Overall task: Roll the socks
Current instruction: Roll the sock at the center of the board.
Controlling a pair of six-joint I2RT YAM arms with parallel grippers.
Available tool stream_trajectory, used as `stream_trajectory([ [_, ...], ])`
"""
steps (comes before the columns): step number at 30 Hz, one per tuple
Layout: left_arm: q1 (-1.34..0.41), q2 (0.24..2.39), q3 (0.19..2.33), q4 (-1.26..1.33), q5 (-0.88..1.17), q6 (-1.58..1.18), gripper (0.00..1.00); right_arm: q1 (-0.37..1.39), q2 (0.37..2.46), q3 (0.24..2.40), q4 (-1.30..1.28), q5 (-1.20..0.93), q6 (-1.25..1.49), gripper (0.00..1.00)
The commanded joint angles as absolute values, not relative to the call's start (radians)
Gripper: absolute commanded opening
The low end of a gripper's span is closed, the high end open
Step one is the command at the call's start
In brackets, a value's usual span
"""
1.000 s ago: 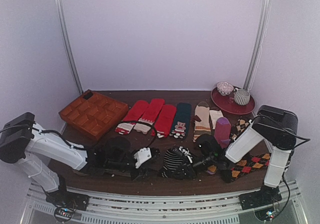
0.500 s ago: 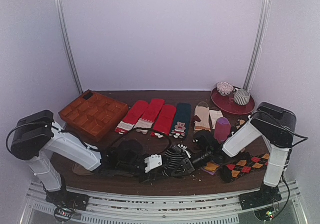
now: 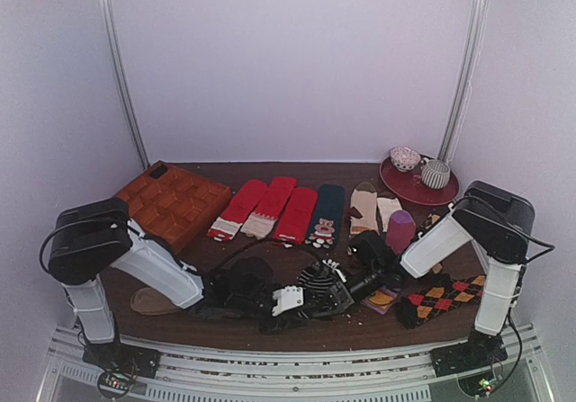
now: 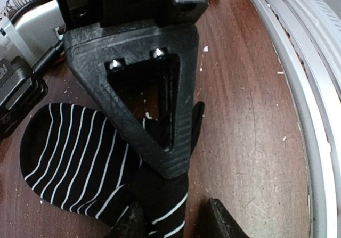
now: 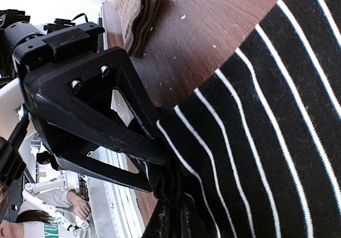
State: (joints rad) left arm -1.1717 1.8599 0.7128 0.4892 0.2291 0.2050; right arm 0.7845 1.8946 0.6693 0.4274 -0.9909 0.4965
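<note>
One black sock with thin white stripes lies bunched at the table's front centre. It spreads out in the left wrist view and fills the right wrist view. My right gripper is shut on a gathered fold of it. Its black triangular finger presses on the sock's edge. My left gripper has come in from the left, and its finger shows in the left wrist view. Its jaws are open around the sock's narrow end, with bare wood between the sock and one finger.
An orange compartment tray is back left. Red socks, a dark green sock and cream socks lie in a row. A purple object, argyle socks, a red plate and a tan sock are around. A metal rail edges the front.
My left arm has swung right, bringing its gripper up to the striped sock. The tan sock at the front left is now uncovered. The right gripper has shifted slightly back with the sock.
</note>
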Motion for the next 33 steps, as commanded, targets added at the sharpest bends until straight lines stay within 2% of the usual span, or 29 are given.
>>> stream_trajectory([
  [1, -1.177, 1.905, 0.742, 0.520, 0.234, 0.219, 0.40, 0.769, 1.957, 0.614, 0.180, -0.877, 0.474, 0.07],
  [7, -1.176, 1.937, 0.756, 0.530, 0.251, 0.196, 0.24, 0.764, 1.962, 0.611, 0.179, -0.882, 0.473, 0.07],
  [11, -1.176, 1.952, 0.781, 0.488, 0.259, 0.190, 0.00, 0.763, 1.968, 0.610, 0.178, -0.884, 0.469, 0.07],
  [18, -1.173, 1.959, 0.784, 0.383, 0.281, 0.060, 0.00, 0.756, 1.901, 0.626, 0.165, -0.876, 0.416, 0.14],
  [21, -1.167, 1.959, 0.775, 0.285, 0.308, -0.036, 0.00, 0.748, 1.798, 0.621, 0.172, -0.831, 0.368, 0.23],
  [23, -1.158, 1.960, 0.762, 0.243, 0.349, -0.098, 0.00, 0.744, 1.707, 0.597, 0.220, -0.783, 0.359, 0.29],
  [28, -1.131, 1.990, 0.714, 0.221, 0.456, -0.220, 0.00, 0.762, 1.462, 0.490, 0.388, -0.613, 0.282, 0.33],
  [33, -1.103, 2.041, 0.702, 0.214, 0.510, -0.283, 0.00, 0.898, 1.285, 0.355, 0.523, -0.388, 0.088, 0.37],
])
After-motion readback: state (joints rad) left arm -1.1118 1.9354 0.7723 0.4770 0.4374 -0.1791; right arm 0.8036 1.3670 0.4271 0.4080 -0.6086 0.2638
